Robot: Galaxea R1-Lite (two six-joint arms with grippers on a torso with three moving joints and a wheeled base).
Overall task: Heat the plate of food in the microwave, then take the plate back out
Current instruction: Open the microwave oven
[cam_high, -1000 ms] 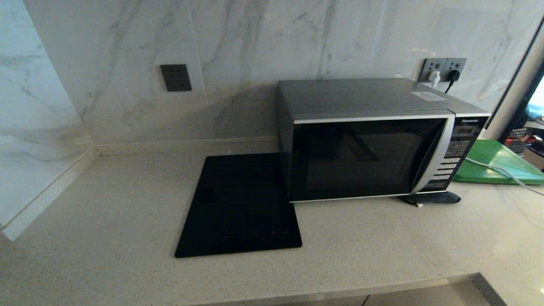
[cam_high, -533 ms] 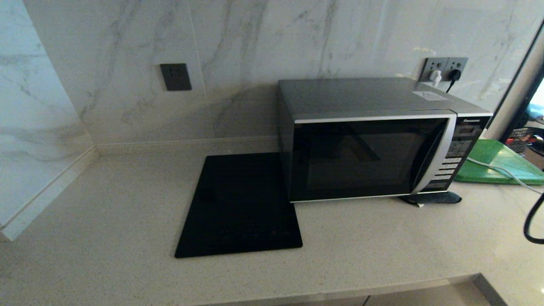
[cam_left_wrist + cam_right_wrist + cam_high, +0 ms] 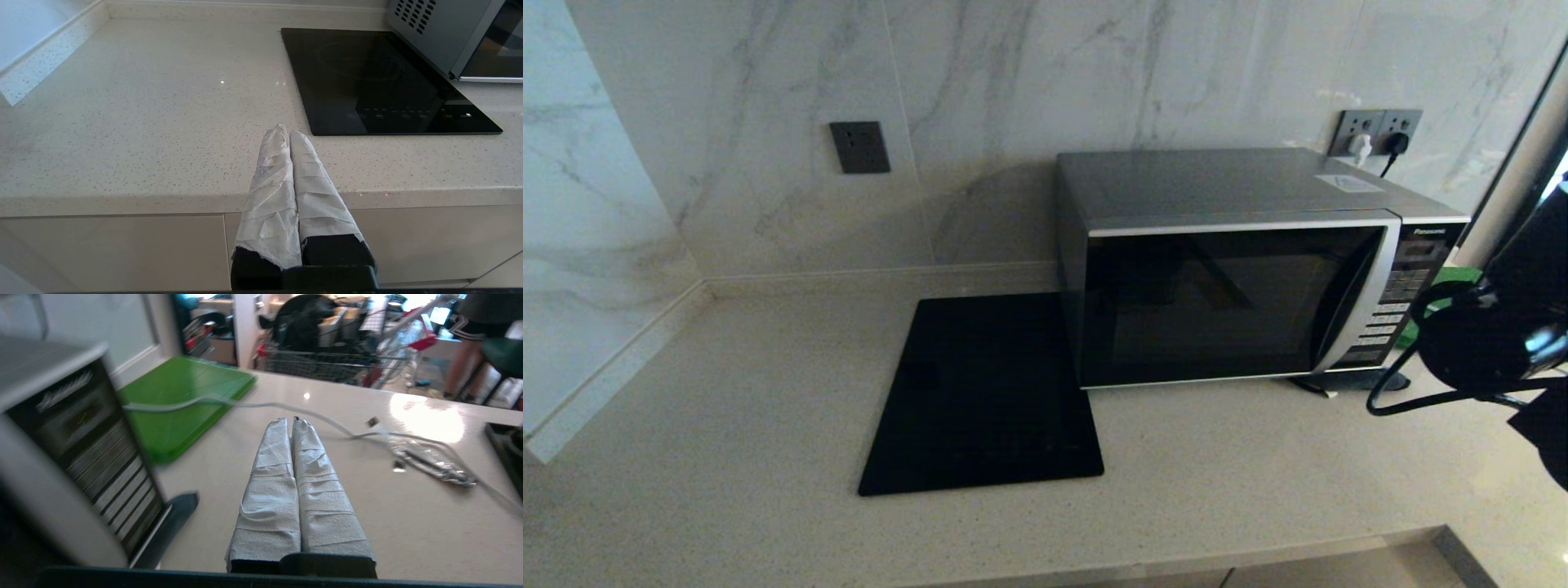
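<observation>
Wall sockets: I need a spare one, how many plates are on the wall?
2: a dark socket plate left of the microwave, and a double plate behind it holding two plugs. Others may be hidden.

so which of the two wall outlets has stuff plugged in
The double outlet behind the microwave's right rear corner: it holds a white and a black plug. The dark single outlet further left is bare.

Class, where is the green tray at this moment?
In the right wrist view the green tray lies flat on the counter, just beyond the microwave on its button-panel side, with a white cable running past it.

Microwave (image 3: 1241,269) right of cooktop (image 3: 988,396)
</observation>
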